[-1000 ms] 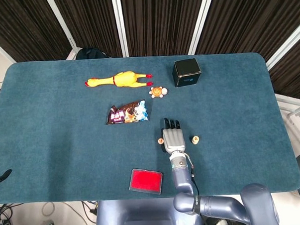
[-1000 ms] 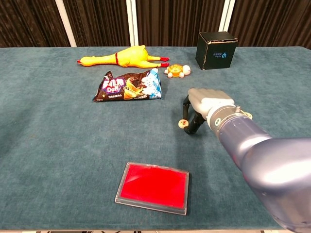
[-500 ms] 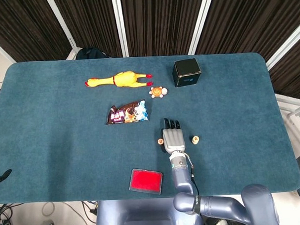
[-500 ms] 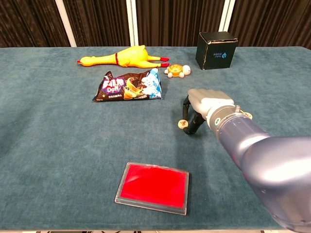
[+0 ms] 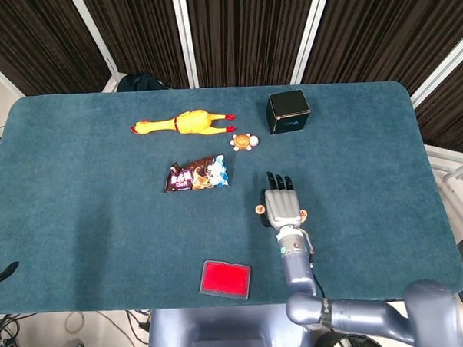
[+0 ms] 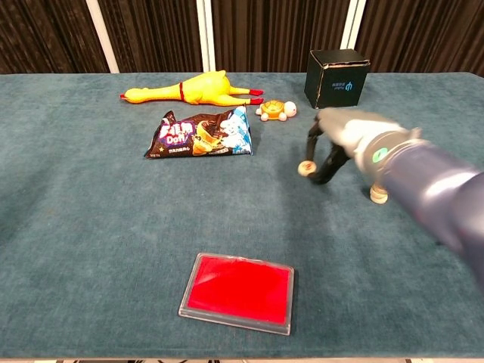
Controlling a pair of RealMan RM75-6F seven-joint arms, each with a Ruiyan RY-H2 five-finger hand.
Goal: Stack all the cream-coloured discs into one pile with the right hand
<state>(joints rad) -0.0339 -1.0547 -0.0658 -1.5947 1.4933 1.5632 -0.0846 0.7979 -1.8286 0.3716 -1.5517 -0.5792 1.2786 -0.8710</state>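
carry in progress: one disc in hand, a stack waiting

your right hand (image 6: pixel 349 140) pinches a cream disc (image 6: pixel 306 168), lifted clear of the table (image 5: pixel 79 195). a stack of discs stands on the cloth just beside your wrist. next, i judge, bring the held disc squarely above it and lower gently.

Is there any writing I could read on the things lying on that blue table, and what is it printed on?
Chinese characters with "Dofi" below, roughly, in big white letters on the snack bag; the last letters are hard to make out.
Blue logo with small print on the black box: too blurred to read.
The rubber chicken, the turtle toy and the red tray carry no visible text.
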